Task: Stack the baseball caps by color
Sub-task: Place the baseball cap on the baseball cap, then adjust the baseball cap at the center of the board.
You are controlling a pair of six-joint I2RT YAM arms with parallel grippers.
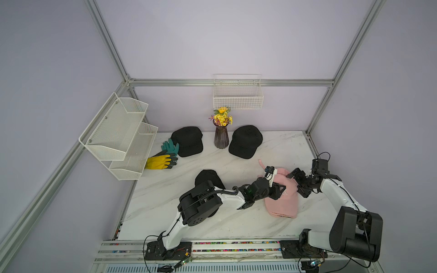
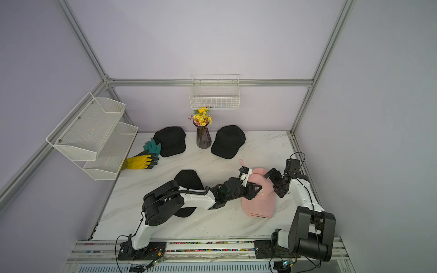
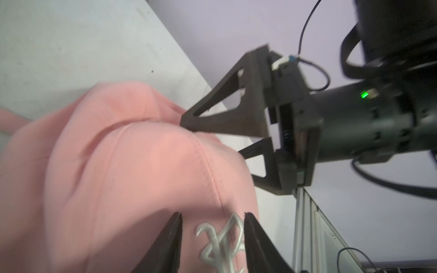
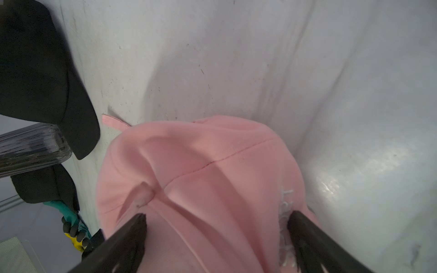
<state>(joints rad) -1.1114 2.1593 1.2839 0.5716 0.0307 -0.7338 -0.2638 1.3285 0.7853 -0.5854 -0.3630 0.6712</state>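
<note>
Pink caps (image 1: 282,203) lay stacked. Left end effector (image 3: 212,216) hung partly spread over them; right end effector (image 4: 217,214) spread wide.

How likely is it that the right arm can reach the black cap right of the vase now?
Likely yes. The right gripper is open at the pink caps; only bare table lies between it and that black cap, with the vase on the cap's far side.

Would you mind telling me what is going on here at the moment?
Both arms are at the pink caps, piled at the front right. The left gripper and right gripper stand open over the pile. Three black caps lie unstacked: two beside the vase, one under the left arm.
</note>
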